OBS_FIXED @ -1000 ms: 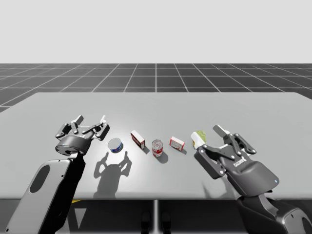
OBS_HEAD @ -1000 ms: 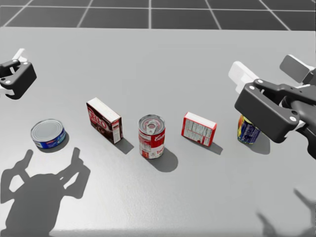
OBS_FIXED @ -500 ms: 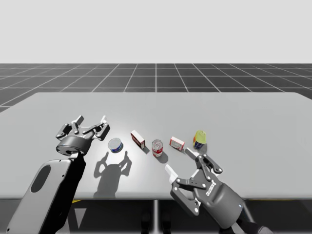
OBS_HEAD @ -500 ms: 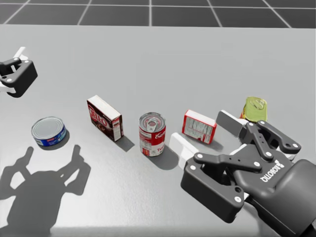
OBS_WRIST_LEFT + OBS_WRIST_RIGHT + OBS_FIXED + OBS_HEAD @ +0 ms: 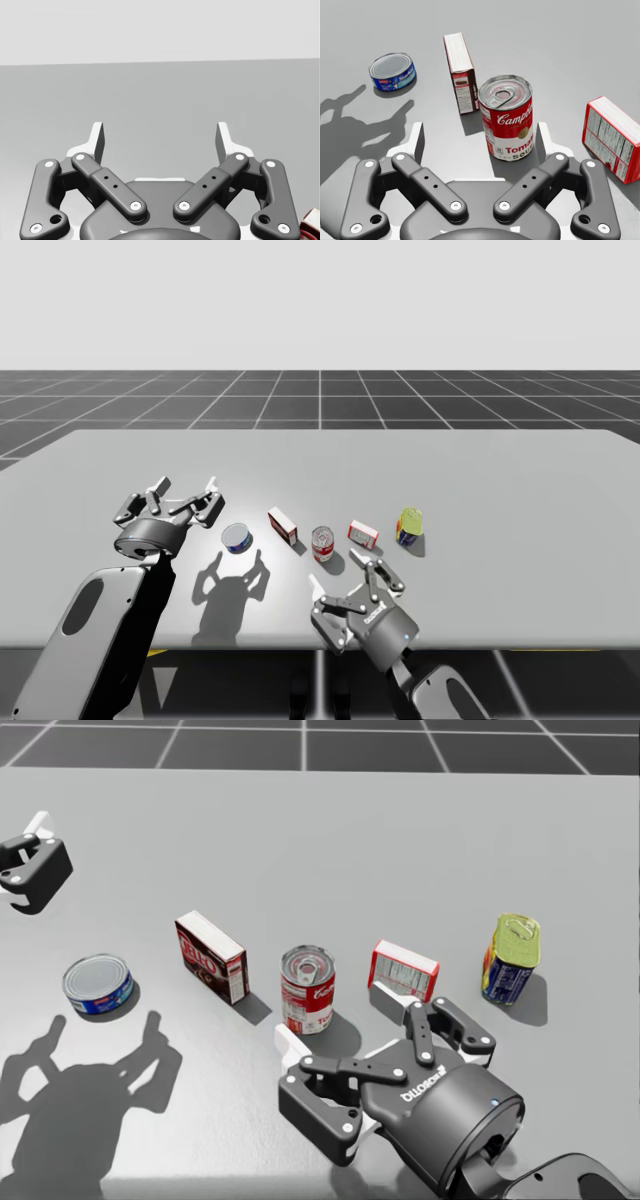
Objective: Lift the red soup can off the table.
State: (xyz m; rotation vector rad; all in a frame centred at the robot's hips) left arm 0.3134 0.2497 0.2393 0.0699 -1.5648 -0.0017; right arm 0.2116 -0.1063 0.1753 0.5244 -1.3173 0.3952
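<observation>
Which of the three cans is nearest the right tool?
The red soup can, upright just ahead of the right tool; the flat blue can and the yellow-lidded can sit farther off.

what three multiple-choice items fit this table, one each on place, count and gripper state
1. The red soup can stands: A between two boxes; B on a box; C at the table's far edge.
2. Cans on the table: A two; B three; C four.
3. The right gripper is: A shut on the can; B shut on a box; C open.
Answers: 1 A, the dark red box and red-and-white box flank it. 2 B, soup can, flat blue can, yellow-topped can. 3 C, its fingers stand apart, not clamping the can.
</observation>
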